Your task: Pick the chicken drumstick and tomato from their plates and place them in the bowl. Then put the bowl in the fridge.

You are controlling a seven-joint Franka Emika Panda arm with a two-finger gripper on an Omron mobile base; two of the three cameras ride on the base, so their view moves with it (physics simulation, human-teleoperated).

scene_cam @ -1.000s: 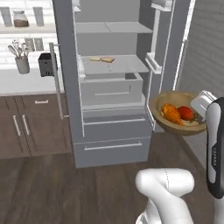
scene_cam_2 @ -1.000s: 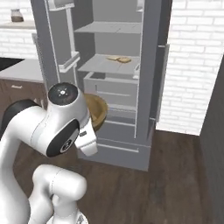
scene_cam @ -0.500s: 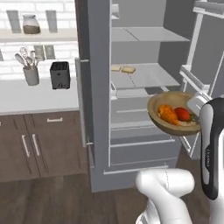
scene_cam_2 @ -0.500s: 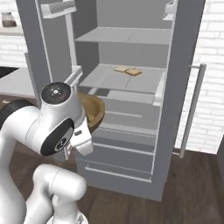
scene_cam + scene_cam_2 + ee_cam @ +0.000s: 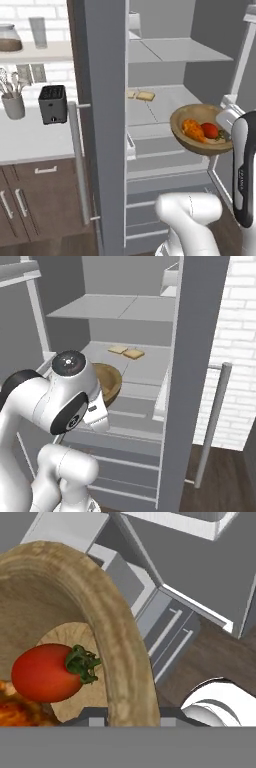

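My gripper (image 5: pixel 132 716) is shut on the rim of the light-brown wooden bowl (image 5: pixel 186 143), holding it in the air in front of the open fridge (image 5: pixel 100 125). The golden-orange chicken drumstick (image 5: pixel 191 129) and the red tomato (image 5: pixel 210 130) lie side by side in the bowl. In the hand view the tomato (image 5: pixel 44 673) rests on the bowl's floor, the bowl's rim (image 5: pixel 117 642) runs down between my fingertips, and an edge of the drumstick (image 5: pixel 15 704) shows at the lower left. From the right, the bowl (image 5: pixel 111 381) sits level with the fridge's middle shelf (image 5: pixel 145 363). The plates are out of view.
Two bread slices (image 5: pixel 141 95) lie at the back of the middle shelf. Fridge drawers (image 5: pixel 150 200) sit below the bowl. The open door (image 5: pixel 200 356) with its bar handle (image 5: pixel 212 421) stands to the right. A black toaster (image 5: pixel 52 103) and a utensil cup (image 5: pixel 12 102) are on the left counter.
Both base views have shifted and the fridge looms larger, so the base has driven closer. The bowl stays in my shut gripper with the drumstick and tomato inside.
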